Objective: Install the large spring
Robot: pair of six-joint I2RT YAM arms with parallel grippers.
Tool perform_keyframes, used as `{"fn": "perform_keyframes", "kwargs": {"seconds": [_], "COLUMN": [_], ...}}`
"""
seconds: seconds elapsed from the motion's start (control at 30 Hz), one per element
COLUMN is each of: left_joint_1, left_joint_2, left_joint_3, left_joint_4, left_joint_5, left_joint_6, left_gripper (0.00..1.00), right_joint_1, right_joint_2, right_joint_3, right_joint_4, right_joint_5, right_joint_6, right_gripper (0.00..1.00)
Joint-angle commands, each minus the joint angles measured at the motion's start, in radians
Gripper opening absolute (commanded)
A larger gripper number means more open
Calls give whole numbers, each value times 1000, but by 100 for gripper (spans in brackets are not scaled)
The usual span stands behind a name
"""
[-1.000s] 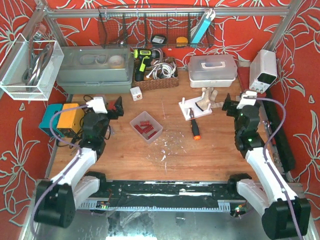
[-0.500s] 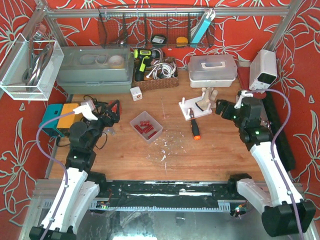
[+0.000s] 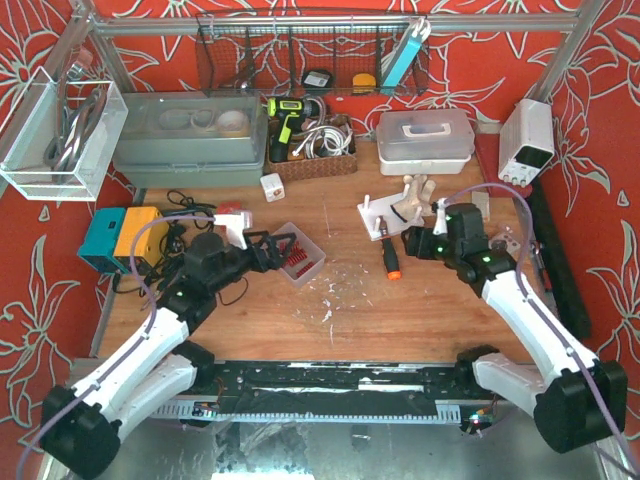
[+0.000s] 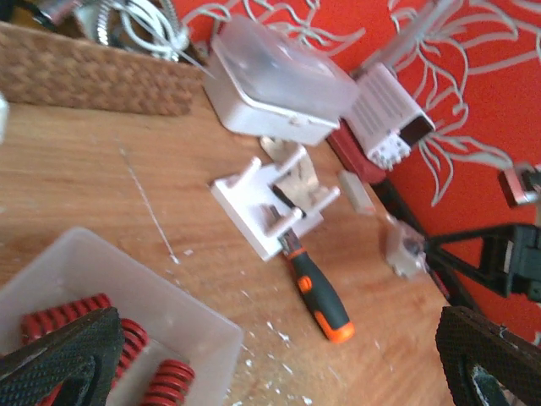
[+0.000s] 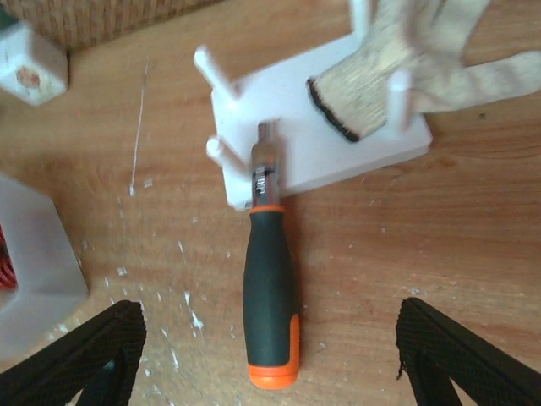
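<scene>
A white peg block [image 3: 384, 219] sits on the wooden bench [image 3: 430, 310], and the rest is placed from it. The red springs [image 3: 291, 256] lie in a clear tray [image 3: 312, 262] to the left of the block, well apart from it. None of them is on a peg.

The left claw [image 3: 280, 247] hangs over that tray's left side. Its fingers are spread wide and grasp nothing. In its own wrist view one dark finger [image 4: 63, 355] shows above the coils, and the block is farther off across the bench.

A screwdriver [image 3: 391, 258] with a black handle and an orange end rests its metal tip on the block's near edge, between two pegs. Its handle runs away from the block toward the near side of the bench.

The right claw [image 3: 412, 243] hovers just on the near right of the block, above the screwdriver handle. Its two fingers stand well apart on either side of the handle, clear of it and released.

A tan piece [image 5: 372, 89] lies on the block's far part. A white lidded box [image 3: 425, 136] stands behind the block.
</scene>
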Motion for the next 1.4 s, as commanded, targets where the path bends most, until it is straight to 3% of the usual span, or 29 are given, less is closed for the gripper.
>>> {"fn": "perform_keyframes", "kwargs": {"seconds": [0.0,0.17,0.27,0.67,0.9,1.17,1.37], "left_joint_1": [-158,-360,-414,-418,-418,-421,-423], "left_joint_2": [43,87,89,-20,-97,-69,-73], "left_joint_3": [28,22,5,-195,-230,-203,-205], "left_joint_4": [11,14,35,202,207,175,177], "left_joint_5": [-154,-325,-436,-518,-556,-542,-539], "left_joint_6": [84,159,201,285,273,263,264], "left_gripper": [100,100,100,100,100,100,100], "right_joint_1": [117,215,231,262,263,265,266], "right_joint_2": [73,189,253,469,578,670,698], "right_joint_3": [8,48,57,88,132,174,177], "right_joint_4": [-18,-35,-30,85,90,78,85], "right_joint_5": [125,237,262,261,282,334,340], "right_joint_6": [-66,-97,-94,-79,-85,-90,-93], "right_gripper": [79,61,57,61,64,61,52]}}
